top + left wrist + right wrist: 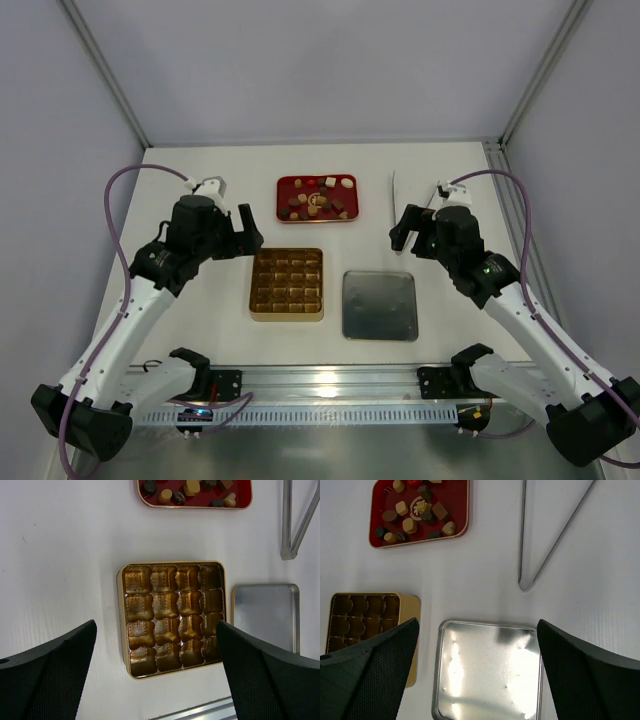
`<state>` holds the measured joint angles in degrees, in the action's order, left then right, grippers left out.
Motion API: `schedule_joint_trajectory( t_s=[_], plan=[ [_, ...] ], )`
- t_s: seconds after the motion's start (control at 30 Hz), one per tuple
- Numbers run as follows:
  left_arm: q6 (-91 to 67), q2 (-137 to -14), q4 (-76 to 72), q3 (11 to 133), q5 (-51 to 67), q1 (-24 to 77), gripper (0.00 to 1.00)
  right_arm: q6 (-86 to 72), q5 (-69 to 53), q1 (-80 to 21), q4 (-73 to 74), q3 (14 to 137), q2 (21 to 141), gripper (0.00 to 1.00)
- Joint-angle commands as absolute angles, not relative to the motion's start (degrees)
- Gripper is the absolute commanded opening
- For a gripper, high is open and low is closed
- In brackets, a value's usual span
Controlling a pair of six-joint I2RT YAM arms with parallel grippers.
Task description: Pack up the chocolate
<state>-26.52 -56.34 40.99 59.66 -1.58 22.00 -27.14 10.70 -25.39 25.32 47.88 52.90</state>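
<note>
The chocolate lies as several small dark, light brown and cream pieces in a red tray at the back middle of the table. The left wrist view catches the chocolate at its top edge, and the right wrist view has the chocolate at the upper left. A gold box with empty compartments sits in front of the tray. My left gripper hovers open above the box's left side, the gold box showing between its fingers. My right gripper hangs open, right of the tray, holding nothing.
A square silver lid lies right of the gold box, under the right gripper. Metal tongs lie right of the red tray, seen as tongs from the right wrist. An aluminium rail runs along the near edge.
</note>
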Motion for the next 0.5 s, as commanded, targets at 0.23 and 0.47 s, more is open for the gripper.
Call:
schedule_joint_trajectory(
  t_s=[0.23, 0.47],
  plan=[
    [-25.8, -55.6, 40.8, 61.6, -0.6, 22.1, 1.00, -24.3, 11.0, -25.2, 26.9, 53.9, 58.1, 1.00],
    [-26.1, -55.2, 41.0, 62.4, -0.4, 22.1, 1.00, -19.6, 4.7, -17.1, 28.0, 65.2, 75.3, 1.00]
  ],
)
